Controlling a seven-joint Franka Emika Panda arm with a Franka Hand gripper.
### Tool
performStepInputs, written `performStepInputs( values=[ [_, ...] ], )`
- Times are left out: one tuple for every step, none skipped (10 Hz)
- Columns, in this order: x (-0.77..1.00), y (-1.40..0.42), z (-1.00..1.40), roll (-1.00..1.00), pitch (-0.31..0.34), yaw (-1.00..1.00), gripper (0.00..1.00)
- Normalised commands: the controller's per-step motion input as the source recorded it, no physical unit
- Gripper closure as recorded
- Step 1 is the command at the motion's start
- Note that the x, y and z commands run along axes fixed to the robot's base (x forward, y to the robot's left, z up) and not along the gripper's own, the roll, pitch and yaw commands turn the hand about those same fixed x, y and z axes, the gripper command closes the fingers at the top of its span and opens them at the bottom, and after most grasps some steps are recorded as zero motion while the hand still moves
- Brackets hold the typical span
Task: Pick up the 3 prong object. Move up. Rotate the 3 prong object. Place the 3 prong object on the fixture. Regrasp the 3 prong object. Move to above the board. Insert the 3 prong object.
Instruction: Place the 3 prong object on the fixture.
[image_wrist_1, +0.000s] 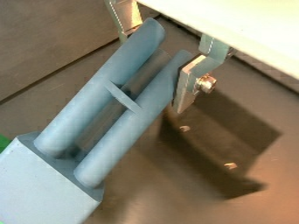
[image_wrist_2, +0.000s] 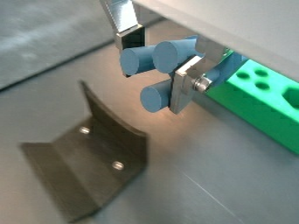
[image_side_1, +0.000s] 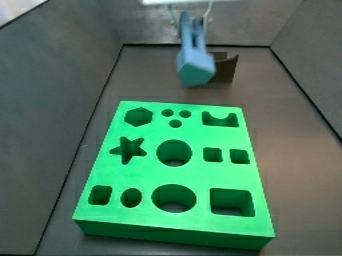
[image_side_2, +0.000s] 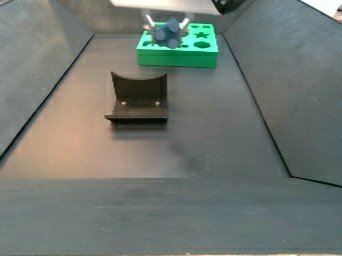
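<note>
Fixture (image_side_2: 138, 98) sits on dark floor, well apart from the piece. Gripper (image_wrist_2: 155, 54) is clamped on the 3 prong object (image_side_1: 195, 52), held in the air between fixture and green board (image_side_1: 147, 190), block end toward the board.

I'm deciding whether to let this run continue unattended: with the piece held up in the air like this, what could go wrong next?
1. The gripper holds the 3 prong object by its prongs only, with the heavy block end hanging free; it may pivot or slip between the fingers.
2. The fixture is small, so a tilted piece could miss its notch.
3. The board lies close by; a dropped piece could land in a cut-out.
</note>
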Motion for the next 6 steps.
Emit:
performStepInputs(
  values=[
    [0.67,1.00,0.55,-1.00,0.212,0.05,1.00],
    [0.65,1.00,0.47,-1.00,0.220,0.04,1.00],
    [0.57,0.89,0.28,-1.00,0.228,0.01,1.00],
    [0.49,0.71,0.17,-1.00,0.238,-0.02,1.00],
    [0.38,0.48,0.09,-1.00,0.267,-0.06,1.00],
    [0.32,0.37,0.07,-0.89,0.252,-0.08,1.00]
  ],
)
